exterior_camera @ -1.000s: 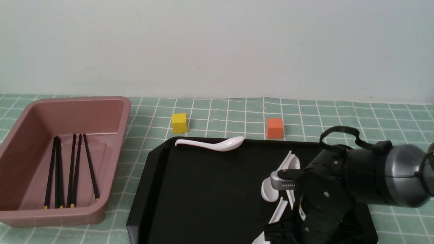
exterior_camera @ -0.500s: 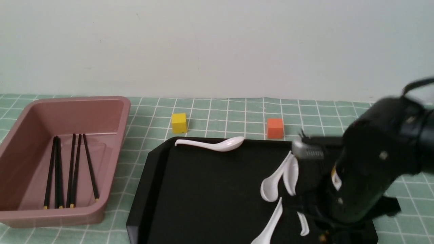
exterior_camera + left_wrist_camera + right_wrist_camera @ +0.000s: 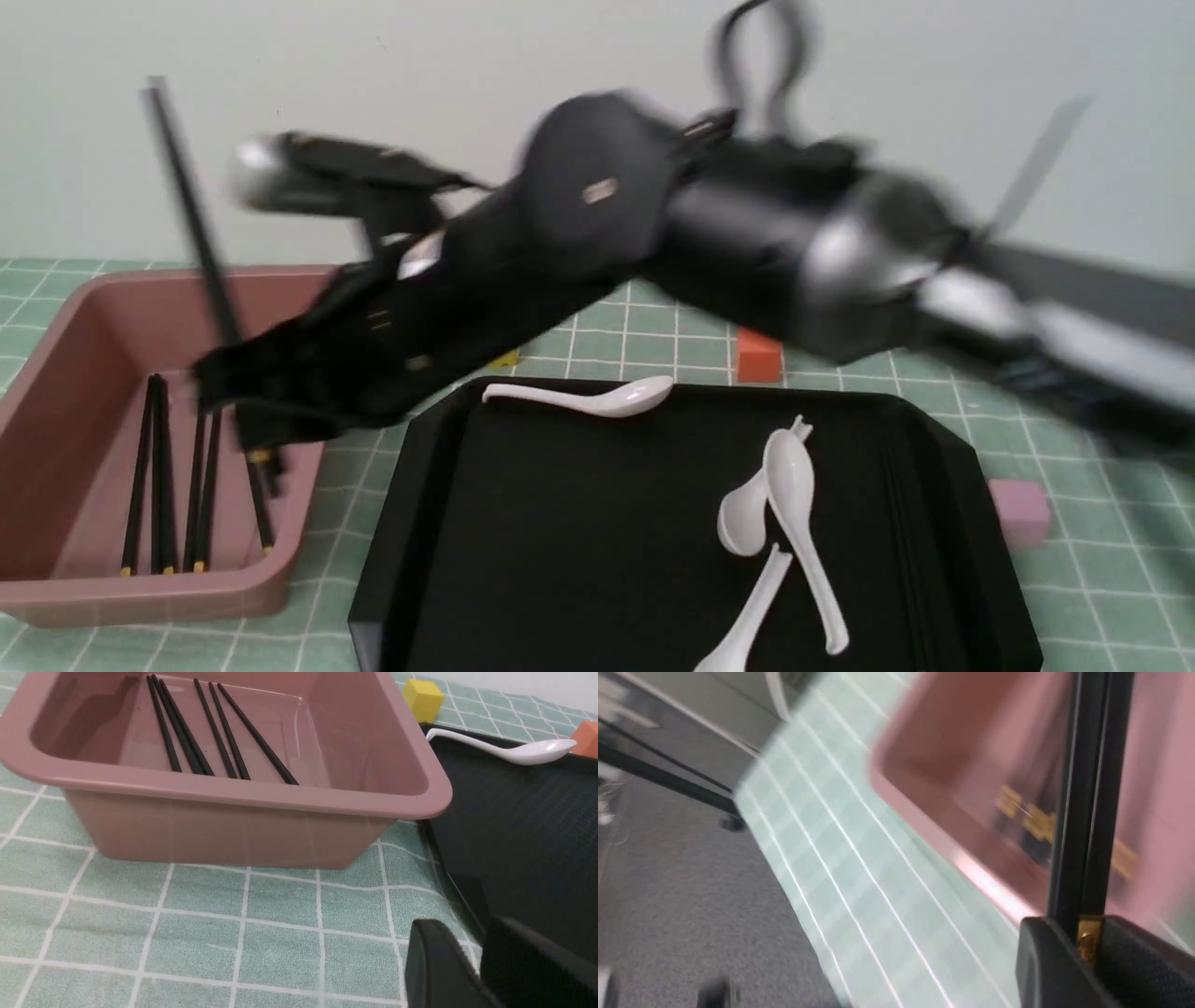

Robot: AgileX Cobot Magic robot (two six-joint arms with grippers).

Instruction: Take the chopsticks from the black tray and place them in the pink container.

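My right gripper (image 3: 250, 415) hangs blurred over the near right side of the pink container (image 3: 140, 588), shut on the gold-tipped end of black chopsticks (image 3: 191, 210) that stand almost upright. In the right wrist view the sticks (image 3: 1083, 788) rise from between the fingers (image 3: 1087, 940), with the container (image 3: 971, 765) behind. Several chopsticks (image 3: 163, 485) lie on the container's floor (image 3: 219, 732). The black tray (image 3: 579, 523) holds spoons and, at its right side, black chopsticks. My left gripper (image 3: 483, 952) is partly open and empty, low beside the tray's corner (image 3: 514, 812) and near the container's rim (image 3: 233, 791).
White spoons lie on the tray: one at its far edge (image 3: 588, 399) and three at the right (image 3: 789, 485). An orange cube (image 3: 756, 355) sits behind the tray, a pale pink cube (image 3: 1019, 511) to its right, a yellow cube (image 3: 423, 700) near the container.
My right arm has lifted from the tray's right side and swung fast across to the left, carrying chopsticks over the pink container. The spoons it covered are now uncovered.
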